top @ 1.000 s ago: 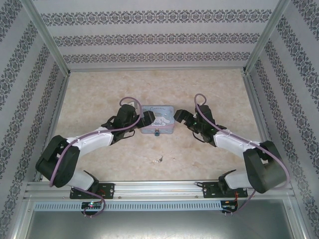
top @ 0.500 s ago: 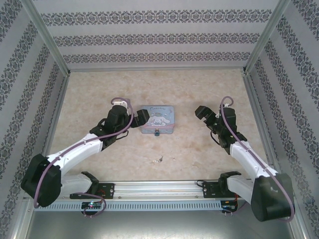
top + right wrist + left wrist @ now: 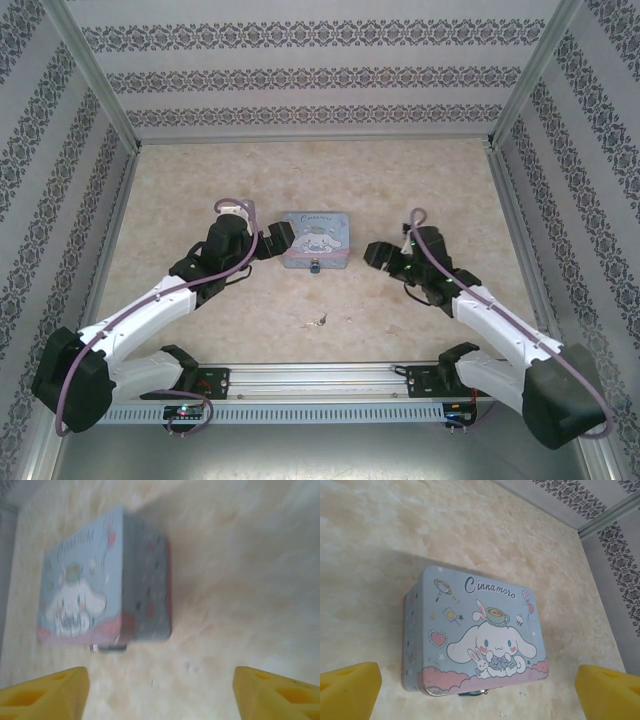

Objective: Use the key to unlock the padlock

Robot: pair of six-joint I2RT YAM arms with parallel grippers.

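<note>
The tin was closed, so its inside could not be seen. It lay between the two grippers. The left gripper was close by its left end and the right gripper a little off its right end. Both pairs of fingers were spread wide and grasped nothing. The padlock sat at the tin's front wall. In the left wrist view it was mostly cut off, and in the right wrist view it was only a blurred dark spot. The key lay on the table, well apart from all fingers, towards the arm bases. Its shape was too small to make out.
</note>
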